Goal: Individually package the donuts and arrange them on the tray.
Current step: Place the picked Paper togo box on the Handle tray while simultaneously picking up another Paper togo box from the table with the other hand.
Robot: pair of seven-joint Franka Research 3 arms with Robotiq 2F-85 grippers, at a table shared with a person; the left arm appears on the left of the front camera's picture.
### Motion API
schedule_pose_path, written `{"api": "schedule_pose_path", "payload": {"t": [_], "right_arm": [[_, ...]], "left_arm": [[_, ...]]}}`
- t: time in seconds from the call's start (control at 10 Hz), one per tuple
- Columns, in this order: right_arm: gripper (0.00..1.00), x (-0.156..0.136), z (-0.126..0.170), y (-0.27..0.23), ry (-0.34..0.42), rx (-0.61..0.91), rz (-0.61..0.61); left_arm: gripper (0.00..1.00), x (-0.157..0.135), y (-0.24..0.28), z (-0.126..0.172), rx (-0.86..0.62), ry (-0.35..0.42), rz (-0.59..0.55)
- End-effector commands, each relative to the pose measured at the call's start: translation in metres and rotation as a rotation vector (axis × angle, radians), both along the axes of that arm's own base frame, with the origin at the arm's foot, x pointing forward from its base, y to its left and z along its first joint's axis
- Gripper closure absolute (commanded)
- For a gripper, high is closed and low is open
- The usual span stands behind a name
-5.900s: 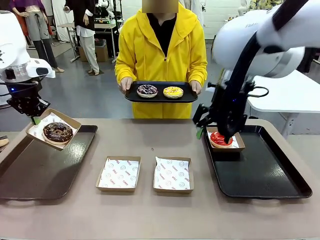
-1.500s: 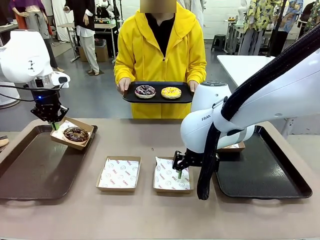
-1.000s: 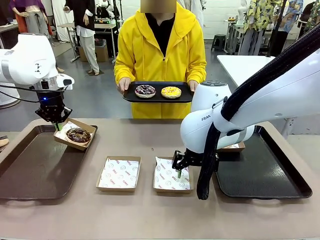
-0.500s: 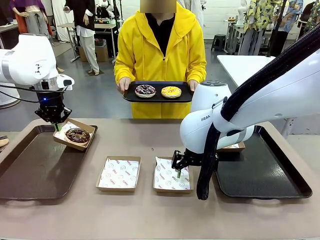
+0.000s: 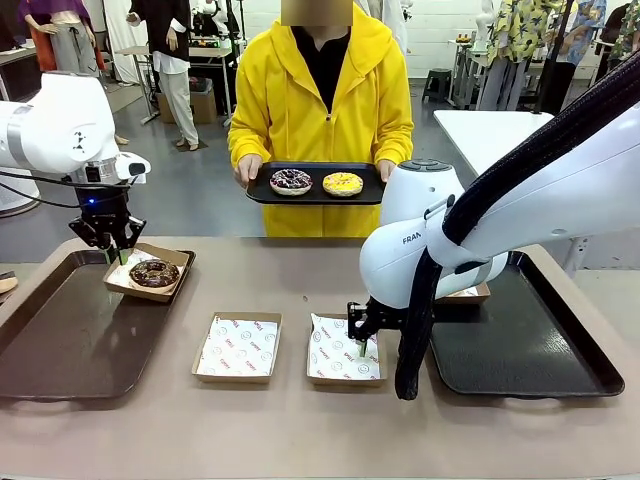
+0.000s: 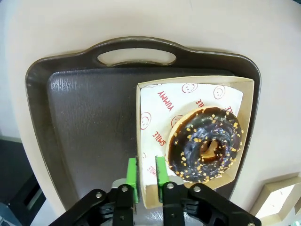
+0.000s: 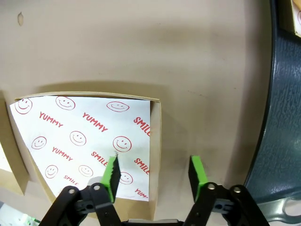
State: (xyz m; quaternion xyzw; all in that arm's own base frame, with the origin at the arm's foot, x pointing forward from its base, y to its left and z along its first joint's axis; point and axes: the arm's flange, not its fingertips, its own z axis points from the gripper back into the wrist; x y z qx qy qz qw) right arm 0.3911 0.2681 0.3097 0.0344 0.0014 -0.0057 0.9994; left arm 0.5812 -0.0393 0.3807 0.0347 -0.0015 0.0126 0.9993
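The chocolate donut (image 5: 154, 273) with light crumbs lies in a paper-lined box (image 5: 172, 256) set on the far right corner of the left tray (image 5: 70, 340). My left gripper (image 5: 118, 256) stands at that box's near-left wall. In the left wrist view the left gripper (image 6: 146, 172) is slightly open astride the wall of the box (image 6: 235, 84) holding the donut (image 6: 188, 141). My right gripper (image 5: 360, 345) hangs open over the right wall of an empty box (image 5: 343, 350); the right gripper (image 7: 154, 172) spans that box's wall (image 7: 156, 127). A person holds a black tray (image 5: 315, 195) with a purple sprinkled donut (image 5: 291, 181) and a yellow donut (image 5: 343, 183).
A second empty lined box (image 5: 238, 347) sits left of the first. On the right tray (image 5: 520, 345) another box (image 5: 472, 293) shows partly behind my right arm, its contents hidden. The table's near strip is bare.
The left gripper has set the donut box down on the tray and loosened its hold on the wall. The right gripper has moved down over the empty box.
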Motion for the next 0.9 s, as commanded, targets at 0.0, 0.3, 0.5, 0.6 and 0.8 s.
{"api": "schedule_pose_path", "payload": {"t": [0.0, 0.3, 0.5, 0.6, 0.8], "right_arm": [[0.64, -0.0020, -0.0014, 0.0054, -0.029, -0.024, -0.023], [1.00, -0.0029, -0.0018, 0.0048, -0.025, -0.027, -0.027], [1.00, -0.0032, -0.0019, 0.0042, -0.023, -0.028, -0.032], [1.00, -0.0033, -0.0019, 0.0042, -0.019, -0.029, -0.034], [1.00, -0.0032, -0.0016, 0.0045, -0.017, -0.032, -0.037]], "left_arm": [[0.41, 0.0044, -0.0032, 0.0029, 0.032, -0.012, 0.021], [0.00, 0.0027, -0.0034, 0.0020, 0.028, -0.012, 0.012], [0.00, 0.0021, -0.0024, 0.0021, 0.028, -0.013, 0.013], [0.00, 0.0018, -0.0022, 0.0019, 0.027, -0.012, 0.014], [0.00, 0.0012, -0.0018, 0.0027, 0.025, -0.013, 0.013]]}}
